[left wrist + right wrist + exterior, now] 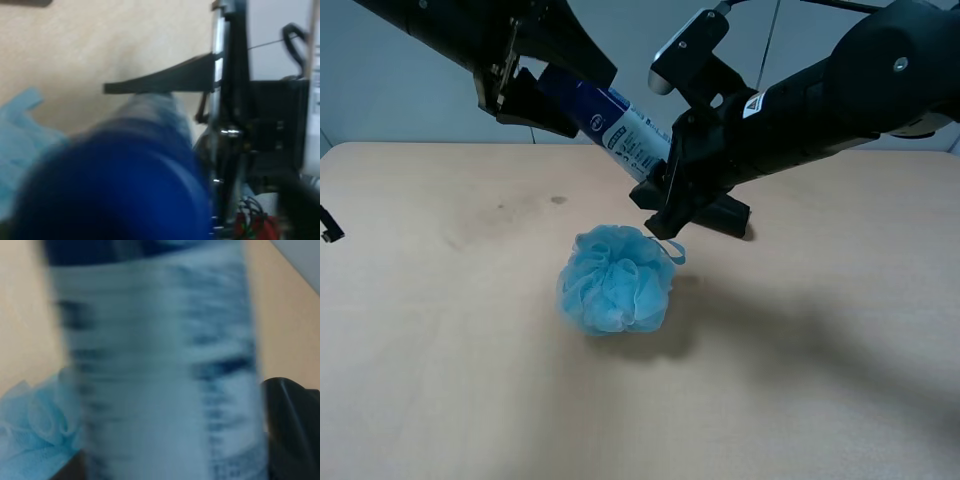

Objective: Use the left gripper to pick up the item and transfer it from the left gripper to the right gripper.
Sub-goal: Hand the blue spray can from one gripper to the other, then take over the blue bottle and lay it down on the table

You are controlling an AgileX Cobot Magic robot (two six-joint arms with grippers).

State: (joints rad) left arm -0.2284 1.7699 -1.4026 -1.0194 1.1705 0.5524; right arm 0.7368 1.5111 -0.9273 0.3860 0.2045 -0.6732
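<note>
The item, a slim bottle with a dark blue upper body and a white printed label, hangs tilted in the air above the table. My left gripper is opening around its blue end. In the left wrist view the blue end is a close blur beside one black finger. My right gripper is at the bottle's white lower end. The white label fills the right wrist view, blurred, with a dark finger beside it. The right jaws are shut on the bottle.
A light-blue mesh bath puff lies on the beige table right under the bottle; it also shows in the wrist views. A long black case lies behind the right gripper.
</note>
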